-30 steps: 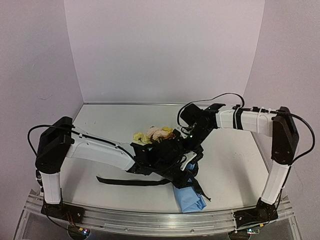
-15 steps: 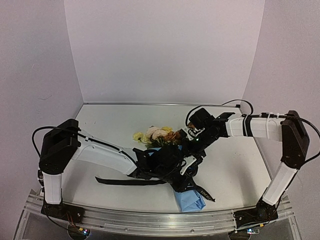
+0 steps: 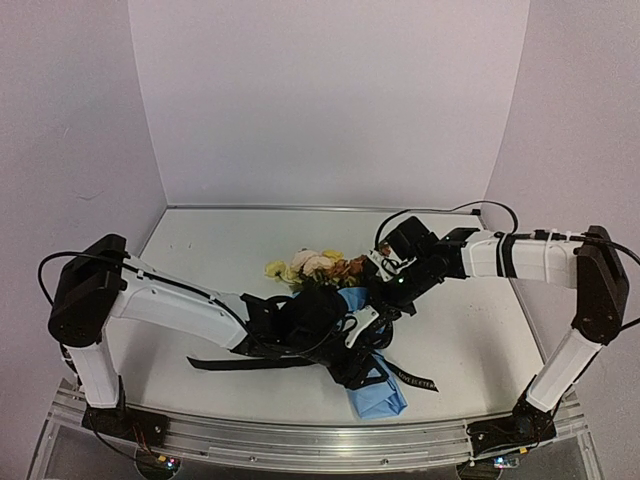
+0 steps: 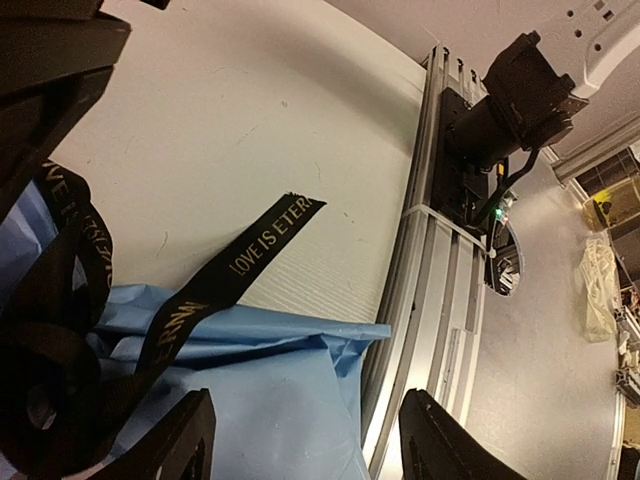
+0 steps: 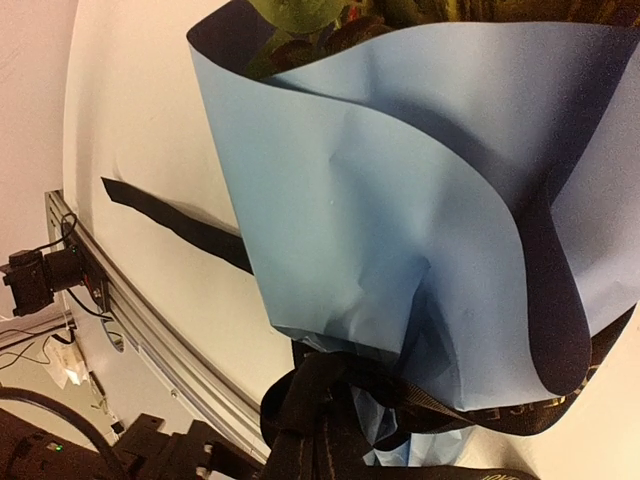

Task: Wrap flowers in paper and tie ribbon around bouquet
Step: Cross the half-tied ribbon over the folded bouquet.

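The flowers (image 3: 315,265), yellow, cream and rust, stick out of the light blue paper (image 3: 380,396) rolled into a cone; together they lie on the table as the bouquet. The black ribbon (image 5: 335,395) is looped round the cone's narrow part. One lettered tail (image 4: 265,235) lies on the table. My left gripper (image 4: 315,450) is open over the cone's lower end, nothing between its fingers (image 4: 185,440). My right gripper (image 3: 388,298) sits at the cone's right side; a ribbon strand runs from the knot into its shut jaws, and the fingertips are hidden.
The table's metal front rail (image 4: 440,250) runs just past the cone's tip. A long ribbon tail (image 3: 240,362) trails left across the white table (image 3: 200,250). Another tail (image 3: 415,380) lies right of the cone. Walls close in the back and both sides.
My left jaws have opened and let go. The right arm has drawn back to the right with the ribbon. The right tail now lies flat on the table.
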Controlling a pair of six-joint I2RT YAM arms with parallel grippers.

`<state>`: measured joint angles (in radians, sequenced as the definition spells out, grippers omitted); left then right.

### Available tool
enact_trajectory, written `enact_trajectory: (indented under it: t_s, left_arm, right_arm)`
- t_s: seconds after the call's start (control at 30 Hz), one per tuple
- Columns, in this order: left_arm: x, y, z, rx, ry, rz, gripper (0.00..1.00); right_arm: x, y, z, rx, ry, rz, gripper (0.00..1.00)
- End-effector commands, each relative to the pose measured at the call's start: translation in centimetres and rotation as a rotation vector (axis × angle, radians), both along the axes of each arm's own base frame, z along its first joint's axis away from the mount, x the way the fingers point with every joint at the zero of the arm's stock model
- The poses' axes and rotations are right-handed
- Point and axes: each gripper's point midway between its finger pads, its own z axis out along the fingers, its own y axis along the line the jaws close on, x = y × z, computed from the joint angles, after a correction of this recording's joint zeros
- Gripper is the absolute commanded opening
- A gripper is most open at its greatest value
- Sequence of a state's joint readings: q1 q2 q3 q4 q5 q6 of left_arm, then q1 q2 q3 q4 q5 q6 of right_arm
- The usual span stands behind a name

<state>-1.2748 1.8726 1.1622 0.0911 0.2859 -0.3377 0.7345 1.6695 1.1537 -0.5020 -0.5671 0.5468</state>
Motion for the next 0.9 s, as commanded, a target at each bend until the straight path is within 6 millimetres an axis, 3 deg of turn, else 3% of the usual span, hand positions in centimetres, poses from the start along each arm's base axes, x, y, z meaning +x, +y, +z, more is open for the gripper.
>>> enact_trajectory:
  t_s: [0.0,0.17,0.33,0.57,0.73,0.87]
  left_arm:
    - [0.1,0.5,3.9,-0.094,-0.032,0.000,0.66]
    - [0.9,2.1,6.4,-0.146,-0.050,0.052,0.64]
    - [4.3,5.0,8.9,-0.191,-0.049,0.162,0.54]
    - [9.6,7.5,7.3,-0.100,-0.076,0.253,0.45]
    - [10.1,6.6,5.5,-0.022,-0.086,0.195,0.45]
    - [9.9,5.4,5.3,-0.018,-0.083,0.130,0.49]
  right_arm:
    - [-0.6,-0.4,0.9,0.005,-0.024,0.030,0.00]
    - [-0.9,-0.6,1.0,-0.001,-0.036,0.056,0.00]
    - [-1.0,-0.2,1.6,0.010,-0.059,0.083,0.00]
    - [-1.2,-0.1,2.7,0.015,-0.110,0.117,0.00]
    - [-1.4,0.1,3.2,0.011,-0.141,0.135,0.00]
    - [-1.7,0.3,3.5,0.011,-0.158,0.153,0.00]
